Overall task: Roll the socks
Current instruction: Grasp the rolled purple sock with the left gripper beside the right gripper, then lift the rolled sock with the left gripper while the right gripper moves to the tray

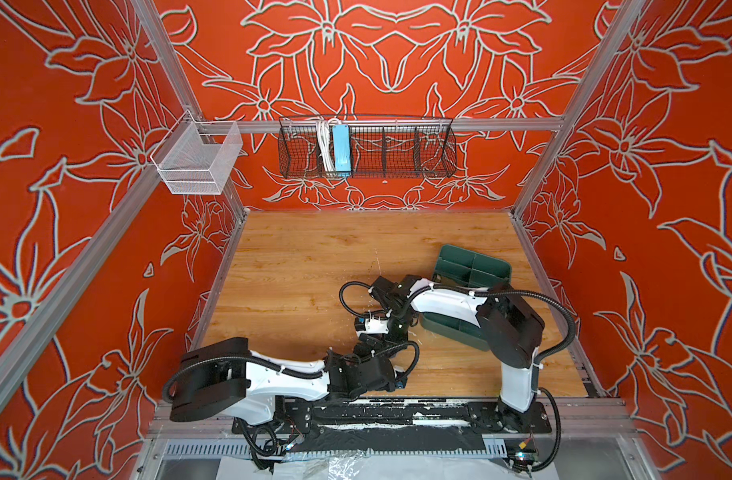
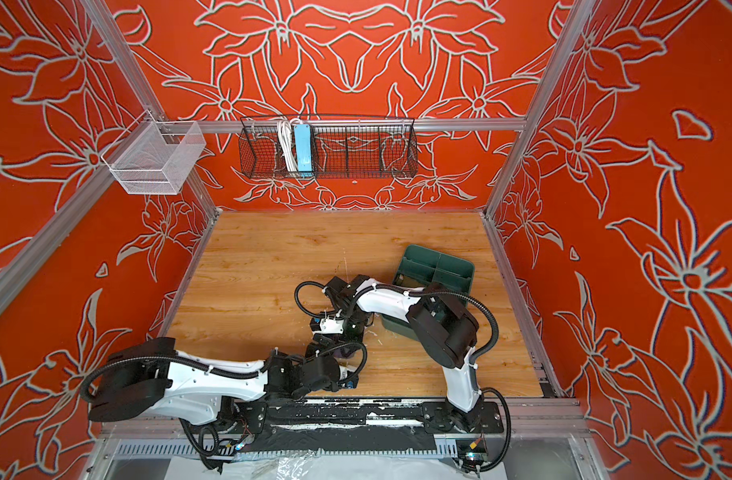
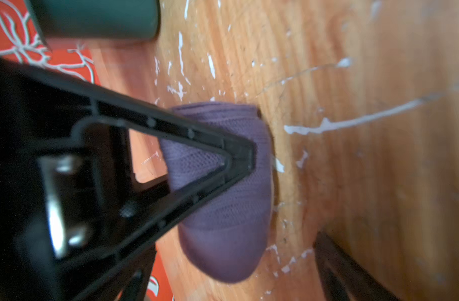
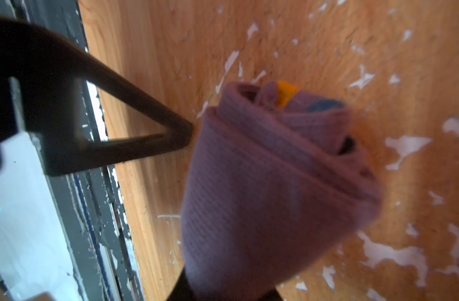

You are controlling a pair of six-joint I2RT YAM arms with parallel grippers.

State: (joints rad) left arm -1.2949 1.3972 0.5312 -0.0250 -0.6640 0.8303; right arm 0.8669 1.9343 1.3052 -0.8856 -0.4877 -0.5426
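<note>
Left gripper [image 3: 283, 195] stands wide open, with one finger on each side of the purple sock [image 3: 223, 221], and holds nothing. Right gripper [image 4: 223, 198] has one fingertip at the sock's edge, but the sock hides its other finger, so I cannot tell whether it grips. The sock lies on the table [image 1: 314, 257], about midway across and toward the near edge. The tray [image 1: 472, 266] sits to the right and a little farther off.

By my reading this sock is not done: it is only partly rolled and still loose at one end. The green sock shows in no view, so its state is unknown.

The right wrist view shows the spiral end, with yellow and blue cuff stripes poking out. The left wrist view shows only the smooth side and a corner of the tray. Both top views give the layout, but there the two wrists cover the sock.
</note>
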